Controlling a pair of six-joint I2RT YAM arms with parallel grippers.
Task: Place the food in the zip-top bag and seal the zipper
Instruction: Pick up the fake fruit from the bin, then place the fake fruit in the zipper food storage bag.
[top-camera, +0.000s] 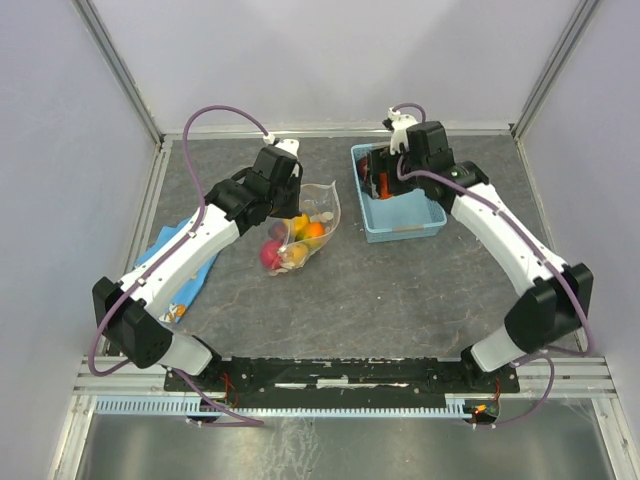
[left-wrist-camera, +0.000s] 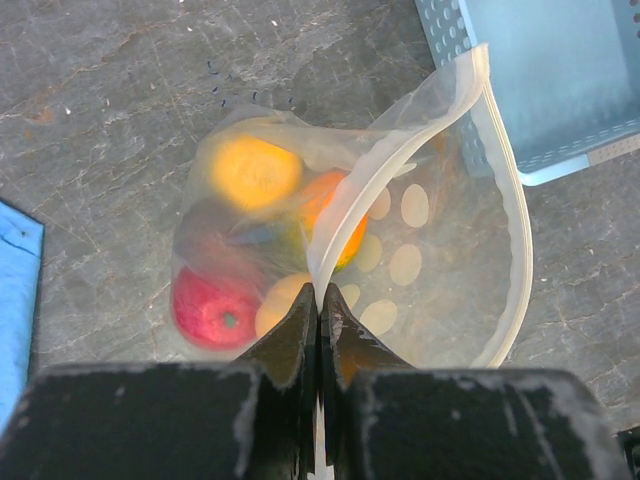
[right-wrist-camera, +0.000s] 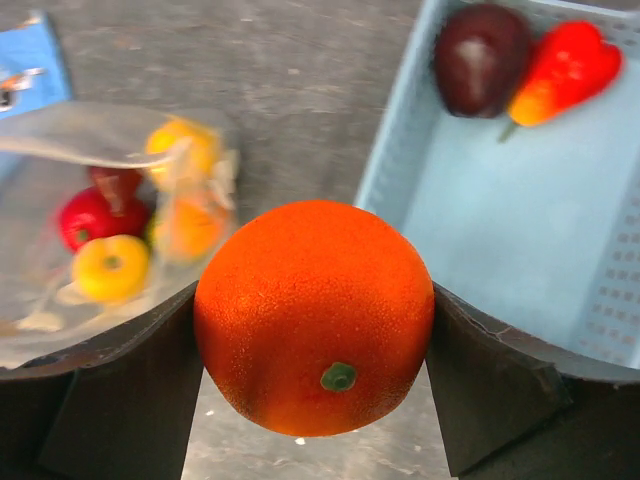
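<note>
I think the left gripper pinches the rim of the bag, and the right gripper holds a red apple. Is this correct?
One part is wrong. The right gripper holds an orange, not a red apple, as the right wrist view shows. The left gripper does pinch the rim of the zip-top bag.

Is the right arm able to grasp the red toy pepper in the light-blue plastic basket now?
Probably not: the right gripper holds a round orange toy fruit; the red pepper lies uncovered.
</note>
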